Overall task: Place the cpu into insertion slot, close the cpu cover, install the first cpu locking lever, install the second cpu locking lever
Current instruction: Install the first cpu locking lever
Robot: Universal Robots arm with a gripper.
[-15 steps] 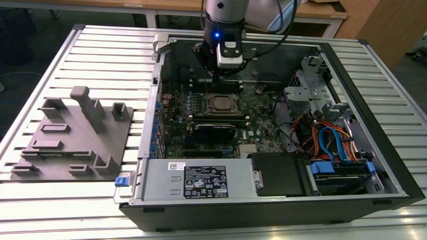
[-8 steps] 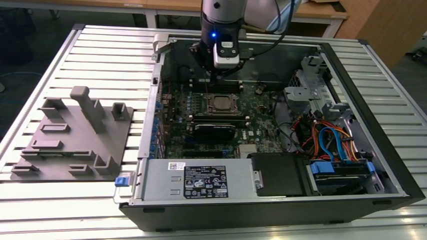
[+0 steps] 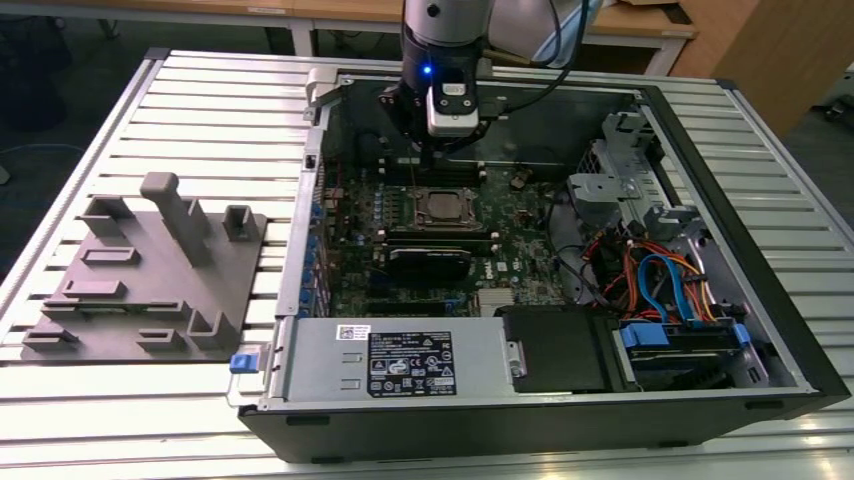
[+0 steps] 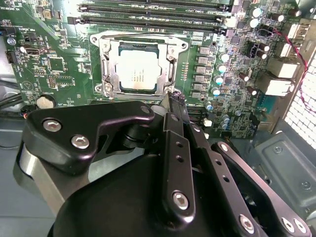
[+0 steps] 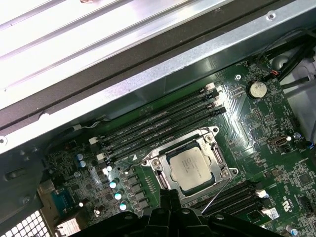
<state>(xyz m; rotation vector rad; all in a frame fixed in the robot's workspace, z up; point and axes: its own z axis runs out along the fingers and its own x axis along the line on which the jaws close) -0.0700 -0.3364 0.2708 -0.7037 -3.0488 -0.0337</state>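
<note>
**One cpu seated, one cover down**

At the exterior view's left you have one grey fixture block (image 3: 147,270) on the slatted metal table (image 3: 214,100). Rightward sits one open computer case (image 3: 534,425). Near centre, one cpu (image 3: 446,208) lies flat in the insertion slot (image 4: 138,46), metal top up. It is square, with no long axis. One cpu cover (image 4: 106,66) frames it. The gripper (image 4: 174,101) hangs near the socket's corner, and it is shut on nothing.

Slatted metal table (image 3: 107,420): open computer case (image 3: 534,428), grey fixture plate (image 3: 134,290).

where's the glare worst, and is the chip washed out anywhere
first wrist view: the table is blown out white and a bright patch sits on the green board; second wrist view: the chip glares pale on top; exterior view: the computer case is dim inside
</note>
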